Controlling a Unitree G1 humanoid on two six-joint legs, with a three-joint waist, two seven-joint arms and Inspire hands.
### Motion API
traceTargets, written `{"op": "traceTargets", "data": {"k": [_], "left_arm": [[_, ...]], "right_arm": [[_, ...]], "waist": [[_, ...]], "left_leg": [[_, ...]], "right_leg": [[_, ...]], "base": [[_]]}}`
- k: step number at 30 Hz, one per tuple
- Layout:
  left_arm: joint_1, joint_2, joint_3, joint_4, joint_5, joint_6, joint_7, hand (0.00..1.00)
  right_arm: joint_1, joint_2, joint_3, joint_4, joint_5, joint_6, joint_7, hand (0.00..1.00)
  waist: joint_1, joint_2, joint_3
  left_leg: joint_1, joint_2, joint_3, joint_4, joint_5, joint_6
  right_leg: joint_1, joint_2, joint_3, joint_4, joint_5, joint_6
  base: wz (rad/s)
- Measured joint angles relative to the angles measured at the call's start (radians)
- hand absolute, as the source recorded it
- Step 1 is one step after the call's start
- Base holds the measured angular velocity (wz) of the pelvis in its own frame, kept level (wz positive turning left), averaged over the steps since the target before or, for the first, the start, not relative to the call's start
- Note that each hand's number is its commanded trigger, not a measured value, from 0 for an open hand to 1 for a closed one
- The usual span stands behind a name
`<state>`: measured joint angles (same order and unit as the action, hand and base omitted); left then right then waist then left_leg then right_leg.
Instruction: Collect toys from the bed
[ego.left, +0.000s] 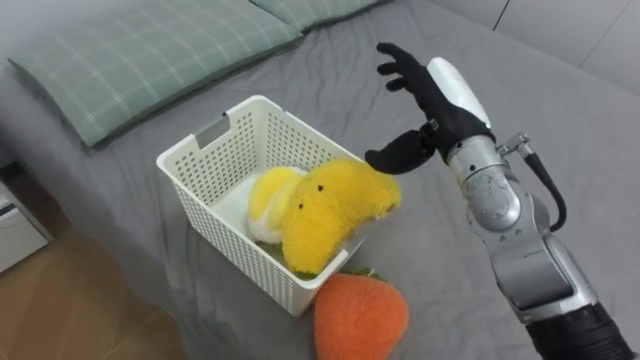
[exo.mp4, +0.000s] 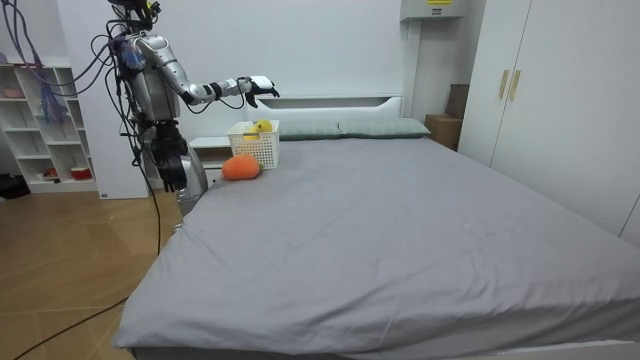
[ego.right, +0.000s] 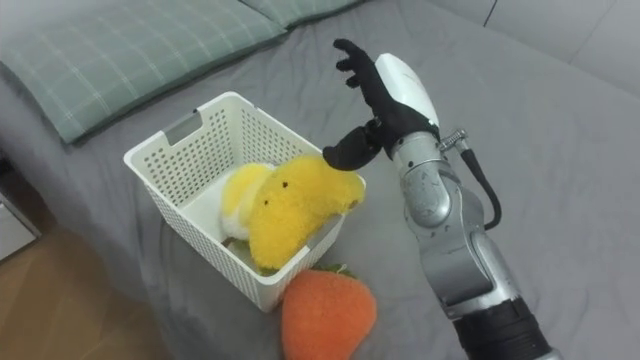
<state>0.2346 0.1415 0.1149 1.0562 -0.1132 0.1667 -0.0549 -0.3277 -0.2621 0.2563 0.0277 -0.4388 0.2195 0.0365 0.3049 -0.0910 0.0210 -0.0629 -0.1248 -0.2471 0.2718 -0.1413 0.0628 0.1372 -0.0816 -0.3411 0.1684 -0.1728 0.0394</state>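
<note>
A white slotted basket (ego.left: 205, 145) stands on the grey bed (ego.left: 560, 110) near its edge. A yellow plush toy (ego.left: 330, 210) lies in the basket, with one end draped over the right rim. A smaller yellow and white plush (ego.left: 268, 200) lies beneath it. An orange strawberry plush (ego.left: 360, 315) rests on the bed against the basket's near corner. My right hand (ego.left: 428, 98) hovers open just above and right of the yellow toy, holding nothing. In the room view my left hand (exo.mp4: 170, 168) hangs at my side.
Green checked pillows (ego.left: 150, 50) lie at the head of the bed behind the basket. A white bedside cabinet (ego.left: 15, 225) and wooden floor (ego.left: 80, 310) are to the left. I stand at the bedside near the head end (exo.mp4: 150, 90). Wardrobes (exo.mp4: 560, 100) line the far side.
</note>
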Motion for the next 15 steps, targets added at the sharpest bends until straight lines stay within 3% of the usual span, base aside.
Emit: {"op": "traceTargets", "data": {"k": [15], "left_arm": [[0.000,0.003,0.001,-0.016,0.030,0.000,-0.004,0.00]], "right_arm": [[0.013,0.001,-0.001,0.000,-0.008,0.000,0.010,0.00]], "waist": [[-0.002,0.001,-0.0089]], "left_leg": [[-0.001,-0.001,-0.002,0.002,0.003,0.003]], "right_leg": [[0.001,0.001,0.007,0.000,0.000,0.000]], "base": [[0.00]]}}
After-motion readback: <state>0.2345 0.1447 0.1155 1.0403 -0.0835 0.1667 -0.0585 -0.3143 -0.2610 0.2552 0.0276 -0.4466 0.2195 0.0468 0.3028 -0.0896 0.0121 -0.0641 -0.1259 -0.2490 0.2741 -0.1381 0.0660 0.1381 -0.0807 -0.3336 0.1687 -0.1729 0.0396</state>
